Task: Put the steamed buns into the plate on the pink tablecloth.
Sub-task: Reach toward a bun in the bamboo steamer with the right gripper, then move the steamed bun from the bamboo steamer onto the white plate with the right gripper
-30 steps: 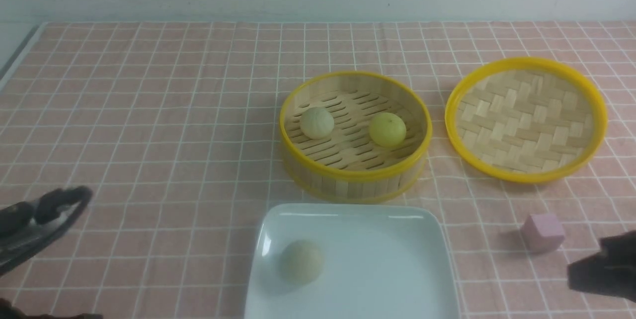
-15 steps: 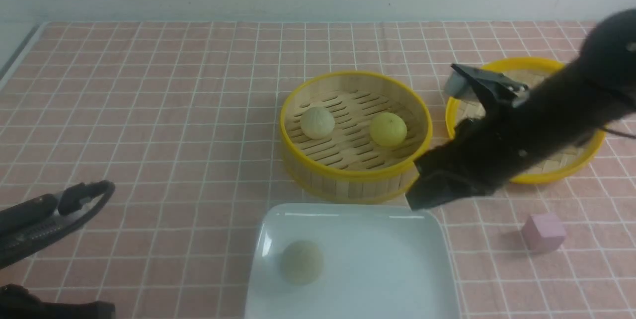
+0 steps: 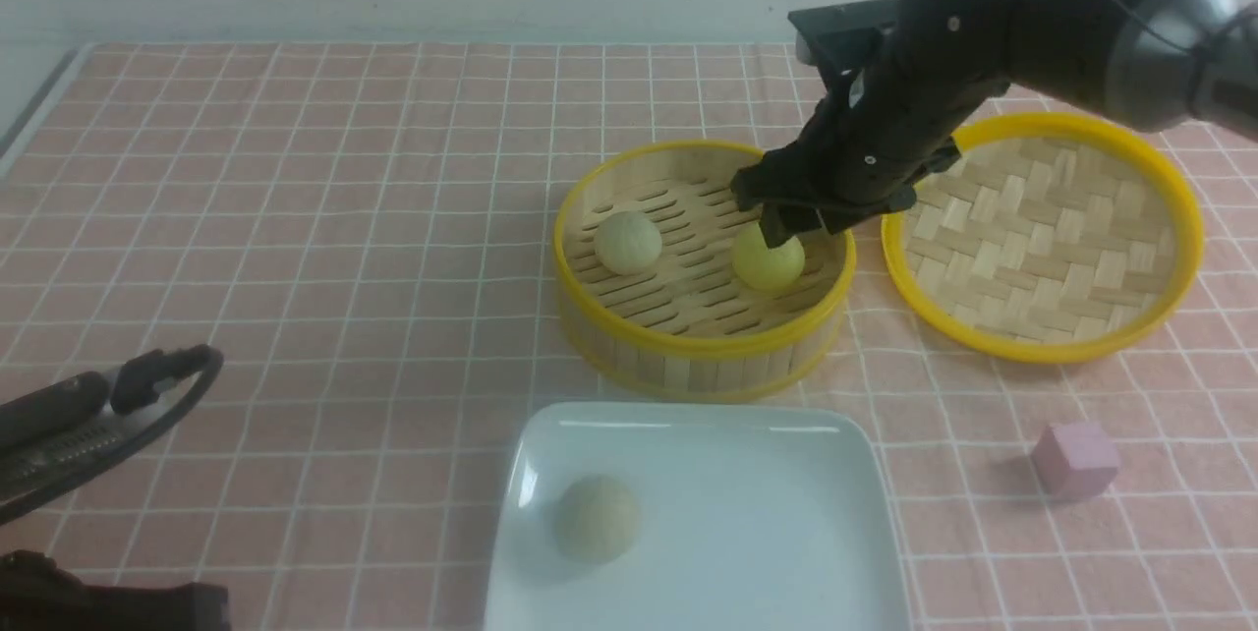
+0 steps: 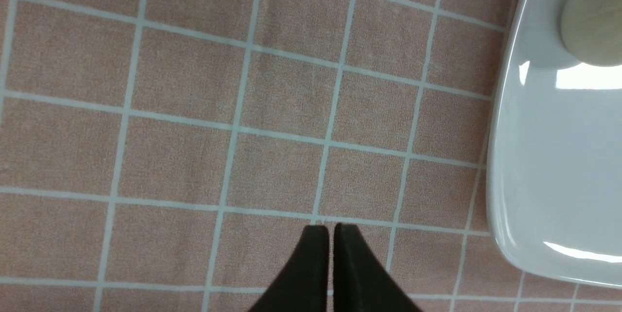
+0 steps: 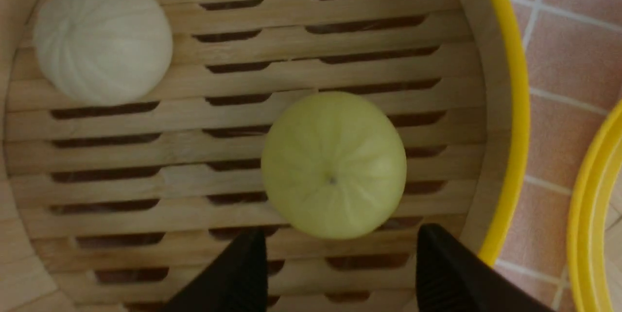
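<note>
One beige bun (image 3: 597,516) lies in the white square plate (image 3: 747,533) on the pink tablecloth (image 3: 324,218); it also shows in the left wrist view (image 4: 593,18) on the plate (image 4: 549,171). A pale bun (image 3: 627,242) (image 5: 102,42) and the yellow bun (image 3: 769,262) (image 5: 334,165) sit in the bamboo steamer basket (image 3: 703,341). My right gripper (image 5: 342,244) is open just above the yellow bun, its fingers on either side of it, not touching. My left gripper (image 4: 330,228) is shut and empty over bare cloth, left of the plate.
The woven yellow-rimmed lid (image 3: 1042,233) lies right of the basket, close under my right arm. A small pink cube (image 3: 1073,459) sits at the front right. The cloth's left edge meets a grey table border (image 3: 29,110).
My right arm has swung from the front right corner up and over the basket, its open gripper now above the yellow bun. My left gripper has shifted only slightly.
</note>
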Robot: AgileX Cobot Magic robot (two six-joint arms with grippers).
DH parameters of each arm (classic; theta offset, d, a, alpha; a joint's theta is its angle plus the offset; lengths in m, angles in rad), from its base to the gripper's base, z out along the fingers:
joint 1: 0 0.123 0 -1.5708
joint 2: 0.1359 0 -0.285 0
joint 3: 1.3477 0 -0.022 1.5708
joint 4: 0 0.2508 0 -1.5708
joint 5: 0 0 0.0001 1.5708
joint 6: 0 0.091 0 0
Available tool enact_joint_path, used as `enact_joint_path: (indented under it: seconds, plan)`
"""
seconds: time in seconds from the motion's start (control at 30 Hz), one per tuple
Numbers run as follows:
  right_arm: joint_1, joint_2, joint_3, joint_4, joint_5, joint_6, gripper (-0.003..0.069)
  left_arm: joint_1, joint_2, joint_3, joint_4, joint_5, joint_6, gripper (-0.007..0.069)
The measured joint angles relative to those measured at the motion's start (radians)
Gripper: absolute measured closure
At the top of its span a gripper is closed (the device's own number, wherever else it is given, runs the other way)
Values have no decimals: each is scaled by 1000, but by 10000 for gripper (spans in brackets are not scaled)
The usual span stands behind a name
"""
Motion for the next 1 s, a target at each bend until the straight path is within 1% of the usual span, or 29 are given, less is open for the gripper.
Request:
enact_joint_path:
  seconds: [0.13, 0.23, 0.27, 0.3, 0.4, 0.43, 0.47, 0.53, 0.6, 0.63, 0.67, 0.73, 0.8, 0.9, 0.93, 1.0]
  plan:
    - [0, 78, 0, -7, -48, 5, 323, 0, 0, 0, 0, 0, 0, 581]
    - [0, 100, 0, -7, -58, 5, 378, 0, 0, 0, 0, 0, 0, 577]
    - [0, 100, -3, -8, -54, 5, 445, 0, 0, 0, 0, -1, 0, 574]
    - [0, 99, -5, -8, -53, 5, 461, 0, 0, 0, 0, -1, 0, 574]
    - [0, 82, -26, -8, -3, 5, 598, 0, 0, 0, 0, -1, 0, 573]
    - [1, 69, -44, -8, 31, 0, 629, 0, 0, 0, 0, -2, 0, 573]
    - [1, 69, -47, -8, 37, -2, 633, 0, 0, 0, 0, -2, 0, 573]
    - [1, 25, -85, -8, 131, -22, 652, 0, 0, 0, 0, -2, 0, 569]
    - [1, -25, -120, -8, 208, -42, 655, 0, 0, 0, 0, -2, 0, 566]
    - [1, -73, -142, -7, 273, -53, 654, 0, 0, 0, 0, -2, 0, 565]
    - [1, -80, -144, -6, 283, -54, 654, 0, 0, 0, 0, -2, 0, 565]
    - [1, -166, -156, 9, 382, -63, 654, 0, 0, 0, 0, -2, 0, 562]
    - [1, -211, -146, 27, 410, -67, 654, 0, 0, 0, 0, -2, 0, 561]
    - [13, -318, -26, 89, 421, -89, 652, 0, 0, 0, 0, -2, 0, 556]
    - [14, -318, -26, 89, 422, -91, 652, 0, 0, 0, 0, -2, 0, 556]
    - [48, -371, 121, 125, 425, -103, 653, 0, 0, 0, 0, -2, 0, 555]
